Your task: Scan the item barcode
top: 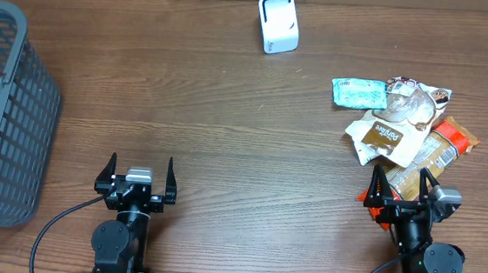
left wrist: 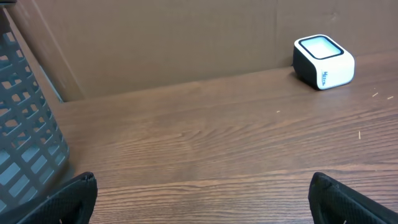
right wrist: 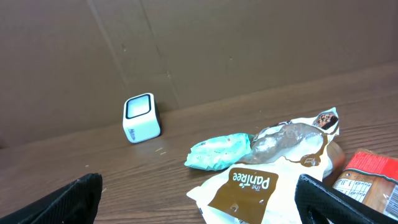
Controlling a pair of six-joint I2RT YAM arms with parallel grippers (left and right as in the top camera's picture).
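The white barcode scanner (top: 278, 23) stands at the table's far edge, also in the left wrist view (left wrist: 323, 61) and the right wrist view (right wrist: 142, 117). A pile of snack packets lies at the right: a teal packet (top: 359, 93) (right wrist: 219, 151), a white and brown Pantree packet (top: 385, 136) (right wrist: 252, 186) with a clear window (top: 417, 102) (right wrist: 289, 138), and an orange packet (top: 446, 144) (right wrist: 367, 177). My right gripper (top: 404, 184) (right wrist: 199, 180) is open over the pile's near end, holding nothing. My left gripper (top: 141, 174) (left wrist: 202, 180) is open over bare wood at the near left.
A grey mesh basket (top: 2, 109) (left wrist: 25, 124) stands at the left edge of the table. A brown cardboard wall (left wrist: 155, 43) closes the far side behind the scanner. Something red (top: 366, 198) shows beside the right gripper.
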